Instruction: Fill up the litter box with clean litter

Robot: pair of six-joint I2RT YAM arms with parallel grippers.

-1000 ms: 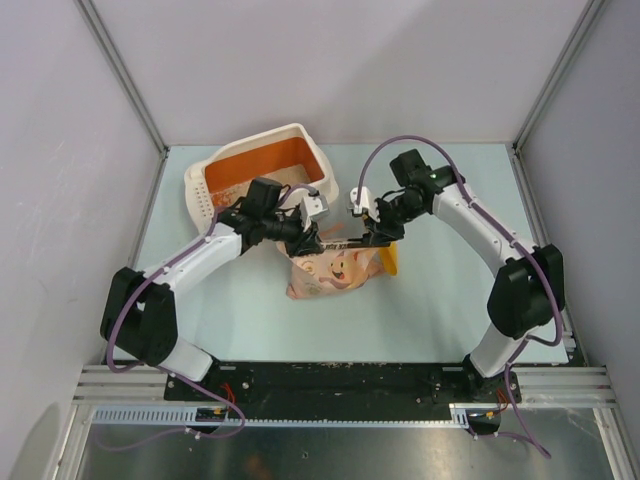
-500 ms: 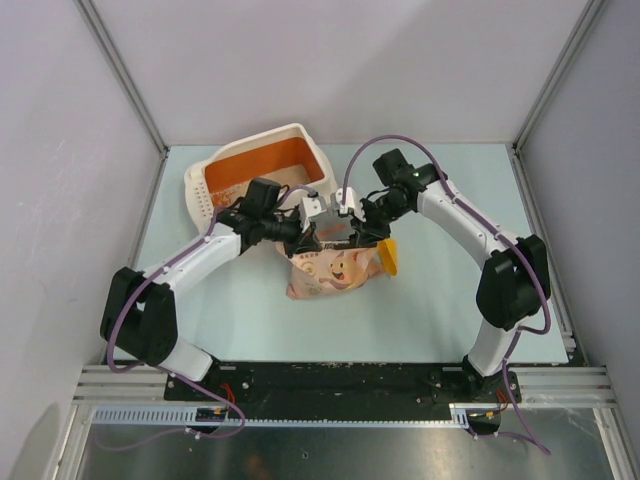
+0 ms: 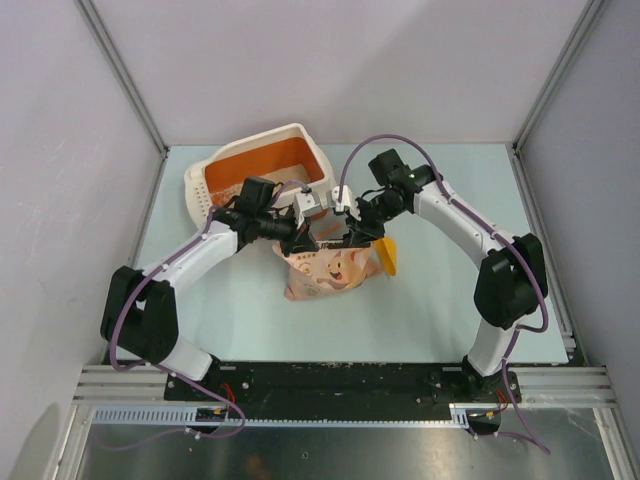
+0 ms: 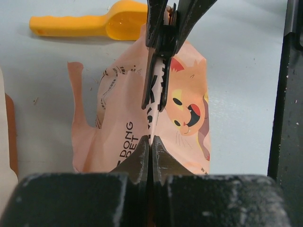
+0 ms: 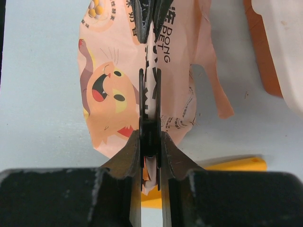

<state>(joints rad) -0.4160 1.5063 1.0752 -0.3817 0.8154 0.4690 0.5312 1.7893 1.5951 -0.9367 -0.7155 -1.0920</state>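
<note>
Left gripper (image 3: 308, 239) and right gripper (image 3: 350, 238) both pinch the litter bag (image 3: 330, 270) by its top seam; the litter box (image 3: 197, 185) sits just beyond them, nearer the left.

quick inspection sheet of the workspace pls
surface: pale table, a few specks near the bag
job's things: litter box rear left, orange inside showing; litter hard to make out
clutter: printed bag mid-table; yellow scoop at its right edge
grippers: left gripper and right gripper both shut on the bag's top edge
cables: purple cables along both arms
surroundings: grey walls, metal frame posts
</note>
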